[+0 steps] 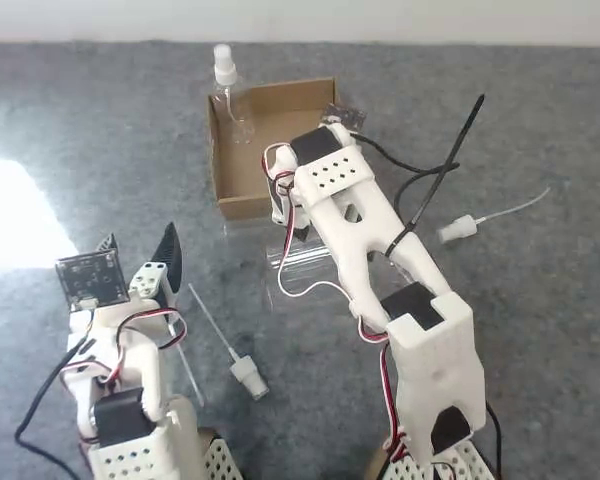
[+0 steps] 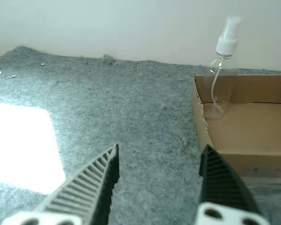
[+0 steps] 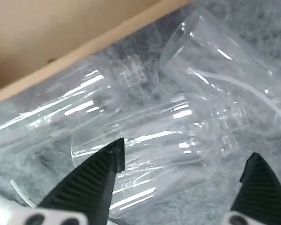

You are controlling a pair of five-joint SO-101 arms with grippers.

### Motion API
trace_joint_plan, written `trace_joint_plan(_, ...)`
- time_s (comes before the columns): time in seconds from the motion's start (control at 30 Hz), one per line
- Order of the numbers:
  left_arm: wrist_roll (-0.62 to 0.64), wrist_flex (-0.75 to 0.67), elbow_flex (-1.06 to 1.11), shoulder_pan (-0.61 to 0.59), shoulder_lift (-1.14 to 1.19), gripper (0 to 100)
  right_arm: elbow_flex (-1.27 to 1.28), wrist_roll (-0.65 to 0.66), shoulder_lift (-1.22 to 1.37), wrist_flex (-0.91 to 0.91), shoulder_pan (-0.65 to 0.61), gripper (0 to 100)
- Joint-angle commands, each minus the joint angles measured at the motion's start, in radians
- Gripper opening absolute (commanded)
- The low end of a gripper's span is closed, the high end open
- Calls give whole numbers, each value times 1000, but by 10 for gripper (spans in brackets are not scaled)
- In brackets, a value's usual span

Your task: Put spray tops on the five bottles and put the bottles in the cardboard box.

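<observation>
capped bottle (image 1: pixel 236 108) upright in cardboard box (image 1: pixel 244 206), uncapped bottles (image 3: pixel 150 136) flat just outside, three spray tops (image 1: pixel 248 373) loose

Grey carpet (image 1: pixel 540 120), pale wall (image 2: pixel 131 28), bright sunpatch (image 1: pixel 10 215).

A capped bottle (image 1: pixel 230 100) is stood in the far-left corner of the cardboard box (image 1: pixel 242 175) — uncapped bottles (image 1: pixel 310 262) are laid before it, spray tops (image 1: pixel 248 375) to either side.

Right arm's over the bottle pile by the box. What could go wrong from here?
1. The uncapped bottles lie packed together under the open right gripper; closing may catch two or roll one away.
2. They lie beside the cardboard box wall, so a finger may snag it.
</observation>
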Motion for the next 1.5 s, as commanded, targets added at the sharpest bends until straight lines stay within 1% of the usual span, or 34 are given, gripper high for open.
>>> trace_joint_plan(0.0, -8, -29, -5, -3, -18, 261, -5, -3, 10, 36, 10, 358)
trace_joint_plan(0.2, -8, -29, -5, -5, -18, 261, -6, -3, 88, 73, 10, 358)
trace_joint_plan(0.4, -8, -29, -5, -5, -18, 261, -8, 2, 91, 108, 7, 358)
trace_joint_plan(0.53, -8, -29, -5, -5, -18, 261, -8, 72, 91, 147, 5, 358)
trace_joint_plan(0.67, -8, -29, -5, -5, -18, 261, -8, 107, 90, 153, 5, 358)
trace_joint_plan(0.87, -8, -29, -5, -5, -18, 261, 23, 124, 18, 154, 5, 357)
trace_joint_plan(0.97, -8, -31, -5, -5, -18, 261, 81, 124, -44, 153, -8, 333)
trace_joint_plan(1.1, -8, -34, -5, -5, -18, 261, 98, 124, -107, 150, -36, 306)
trace_joint_plan(1.37, -8, -34, -5, -5, -18, 261, 92, 120, -120, 113, -36, 307)
trace_joint_plan(1.47, -8, -34, -5, -5, -18, 261, 92, 118, -116, 68, -36, 307)
